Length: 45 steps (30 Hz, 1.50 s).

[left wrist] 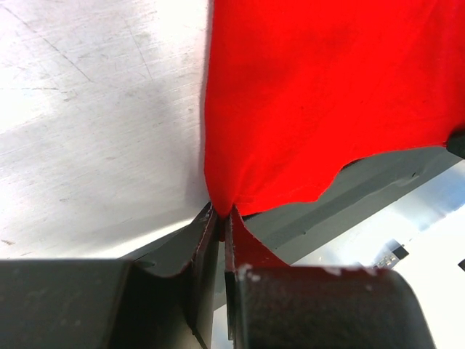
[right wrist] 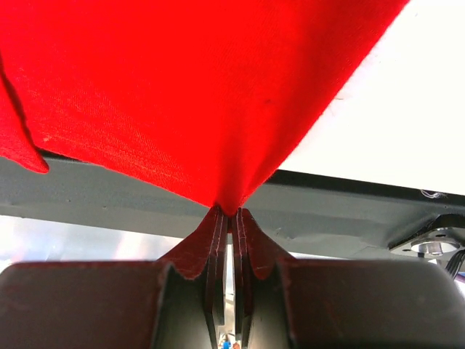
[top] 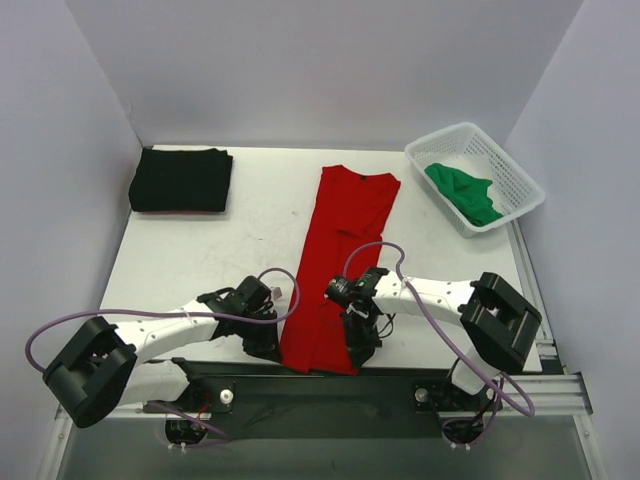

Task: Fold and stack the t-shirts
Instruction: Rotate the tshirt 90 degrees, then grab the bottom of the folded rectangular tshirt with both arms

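Observation:
The red t-shirt (top: 340, 260) lies as a long narrow strip down the middle of the table, sleeves folded in. My left gripper (top: 266, 345) is shut on its near left corner (left wrist: 221, 207). My right gripper (top: 361, 352) is shut on its near right corner (right wrist: 229, 207). Both corners are lifted slightly at the table's near edge. A folded black t-shirt (top: 182, 180) lies at the far left. A crumpled green t-shirt (top: 463, 192) sits in the white basket (top: 523, 180).
White walls close in the table on the left, back and right. The basket stands at the far right corner. A grey rail (top: 400, 385) runs along the near edge under the red shirt's hem.

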Motion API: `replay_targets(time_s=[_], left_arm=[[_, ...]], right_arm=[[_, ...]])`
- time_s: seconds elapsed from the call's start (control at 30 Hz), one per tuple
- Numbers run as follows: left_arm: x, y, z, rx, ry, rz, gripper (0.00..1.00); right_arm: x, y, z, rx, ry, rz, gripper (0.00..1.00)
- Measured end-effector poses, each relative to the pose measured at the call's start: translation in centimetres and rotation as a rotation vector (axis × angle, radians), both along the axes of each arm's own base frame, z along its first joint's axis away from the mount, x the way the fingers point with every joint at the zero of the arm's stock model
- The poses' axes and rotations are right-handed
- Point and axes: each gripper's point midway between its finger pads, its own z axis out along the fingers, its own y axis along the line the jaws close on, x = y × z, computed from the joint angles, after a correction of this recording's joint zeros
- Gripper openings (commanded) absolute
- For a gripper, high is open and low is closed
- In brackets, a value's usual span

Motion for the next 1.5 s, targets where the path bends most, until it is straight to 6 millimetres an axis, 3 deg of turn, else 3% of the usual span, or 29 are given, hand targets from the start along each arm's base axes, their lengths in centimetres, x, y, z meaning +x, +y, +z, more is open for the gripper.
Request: replay_targets(time_s=[0.6,0.83,1.2,1.5], left_arm=[[-0.2,-0.3,0.0,-0.012,0.021,-0.01,0.0],[-0.5,-0.1,0.3,-0.005,0.031,-0.003,0.0],[-0.7,-0.8,4.2,-0.067,-0.002,0.017,0.0],[0.1,-1.5,5.4,-0.057,-0.005,0.025,0.0]], right_arm=[[-0.4,-1.8,-0.3,-0.012,0.029,-0.05,0.0],[-1.0,-2.1,-0.3,-0.01,0.046,-0.055,0.0],[-1.9,-2.0,1.5,0.055,0.053,-0.079,0.0],[-1.7,-2.4,3.2,0.066,0.036,-0.107,0.0]])
